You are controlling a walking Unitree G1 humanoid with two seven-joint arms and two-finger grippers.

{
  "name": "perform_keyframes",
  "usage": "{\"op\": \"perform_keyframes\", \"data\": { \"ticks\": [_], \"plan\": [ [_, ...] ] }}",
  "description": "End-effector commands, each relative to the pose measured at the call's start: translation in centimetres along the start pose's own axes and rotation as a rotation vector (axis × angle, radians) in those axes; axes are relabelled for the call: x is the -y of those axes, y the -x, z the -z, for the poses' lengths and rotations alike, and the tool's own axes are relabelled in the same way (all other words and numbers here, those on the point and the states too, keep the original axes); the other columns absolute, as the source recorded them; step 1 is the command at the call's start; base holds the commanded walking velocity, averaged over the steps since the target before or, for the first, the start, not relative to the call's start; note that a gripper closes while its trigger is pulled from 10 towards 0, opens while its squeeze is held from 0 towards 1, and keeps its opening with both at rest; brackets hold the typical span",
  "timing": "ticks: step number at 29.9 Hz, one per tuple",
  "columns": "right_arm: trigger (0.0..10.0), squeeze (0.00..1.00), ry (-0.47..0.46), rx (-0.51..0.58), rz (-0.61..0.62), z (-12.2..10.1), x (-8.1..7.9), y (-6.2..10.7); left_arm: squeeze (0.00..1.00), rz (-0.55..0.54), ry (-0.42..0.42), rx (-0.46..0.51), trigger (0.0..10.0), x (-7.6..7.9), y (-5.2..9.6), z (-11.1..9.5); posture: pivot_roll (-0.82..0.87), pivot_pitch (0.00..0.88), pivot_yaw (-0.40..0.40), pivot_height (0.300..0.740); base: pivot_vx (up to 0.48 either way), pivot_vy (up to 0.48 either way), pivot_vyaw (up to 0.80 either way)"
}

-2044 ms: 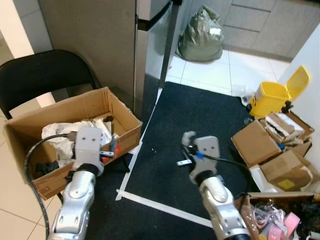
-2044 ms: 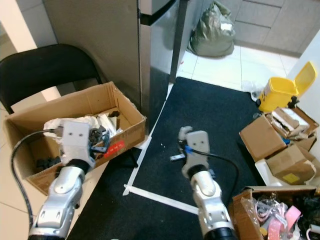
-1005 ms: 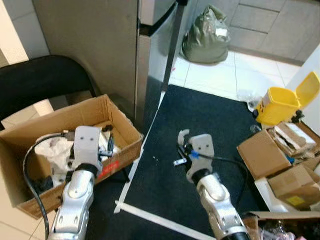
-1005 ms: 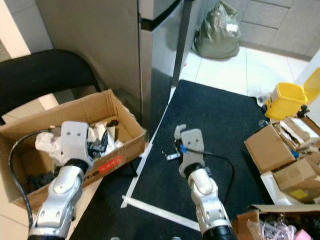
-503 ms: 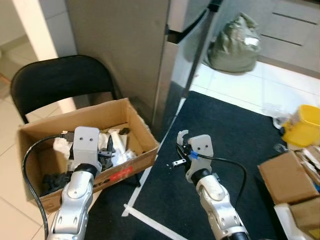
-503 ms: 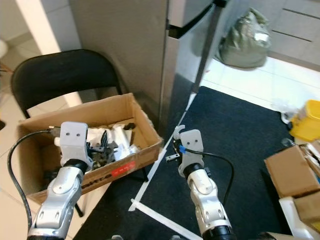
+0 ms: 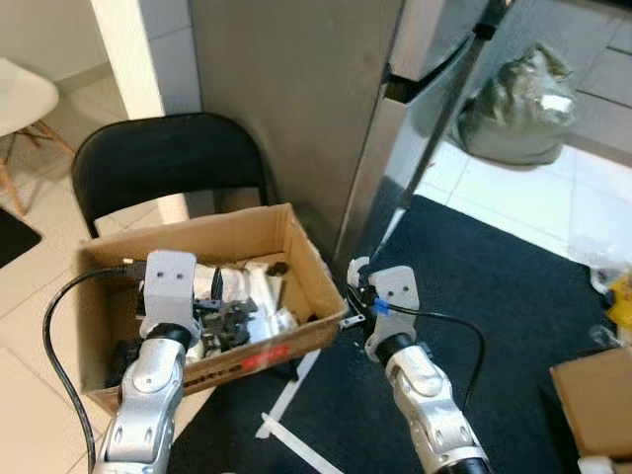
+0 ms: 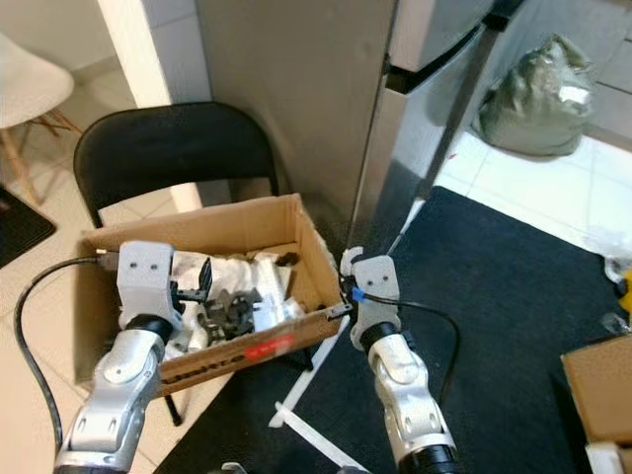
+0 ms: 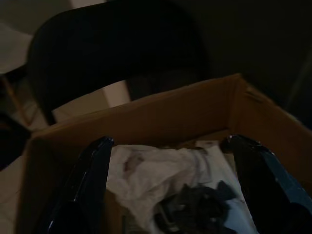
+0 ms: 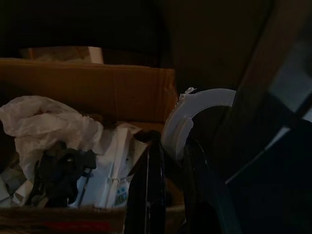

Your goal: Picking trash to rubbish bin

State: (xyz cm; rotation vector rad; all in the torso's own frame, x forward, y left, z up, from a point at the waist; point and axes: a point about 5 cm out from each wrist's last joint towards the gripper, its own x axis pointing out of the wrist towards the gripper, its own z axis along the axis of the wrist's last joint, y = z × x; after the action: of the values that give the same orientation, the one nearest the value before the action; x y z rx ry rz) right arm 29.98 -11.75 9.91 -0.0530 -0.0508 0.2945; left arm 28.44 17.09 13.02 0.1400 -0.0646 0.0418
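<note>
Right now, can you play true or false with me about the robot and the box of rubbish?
1. The cardboard box has crumpled white paper in it. True.
2. The right gripper pinches a curved white plastic piece. True.
3. The left gripper is shut on a bottle. False: its fingers are spread apart over the box, holding nothing.
4. The box sits in front of a red chair. False: the chair is black.
5. The green bag lies inside the box. False: it sits on the tiled floor.

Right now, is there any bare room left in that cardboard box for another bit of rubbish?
The cardboard box is crowded mid-way with white wrappers and dark scraps. Barest room lies at its right end by the fridge.
</note>
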Motion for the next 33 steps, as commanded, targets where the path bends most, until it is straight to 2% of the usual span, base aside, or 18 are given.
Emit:
{"op": "perform_keyframes", "data": {
  "ticks": [1,8,33],
  "plan": [
    [10.0,0.0,0.001,-0.024,0.015,0.62,0.44,0.48,0.0,0.011,-0.005,-0.014,10.0,0.27,0.2,0.28,0.01,0.133,-0.06,0.74,0.255,0.0,0.4],
    [10.0,0.0,0.002,-0.024,0.014,0.6,0.41,0.49,0.0,0.012,-0.006,-0.013,10.0,0.27,0.21,0.25,0.01,0.134,-0.061,0.74,0.254,0.0,0.17],
    [10.0,0.0,0.004,-0.024,0.012,0.58,0.37,0.38,0.0,0.012,-0.004,-0.012,10.0,0.29,0.15,0.21,0.01,0.134,-0.063,0.74,0.255,0.0,0.4]
  ]
}}
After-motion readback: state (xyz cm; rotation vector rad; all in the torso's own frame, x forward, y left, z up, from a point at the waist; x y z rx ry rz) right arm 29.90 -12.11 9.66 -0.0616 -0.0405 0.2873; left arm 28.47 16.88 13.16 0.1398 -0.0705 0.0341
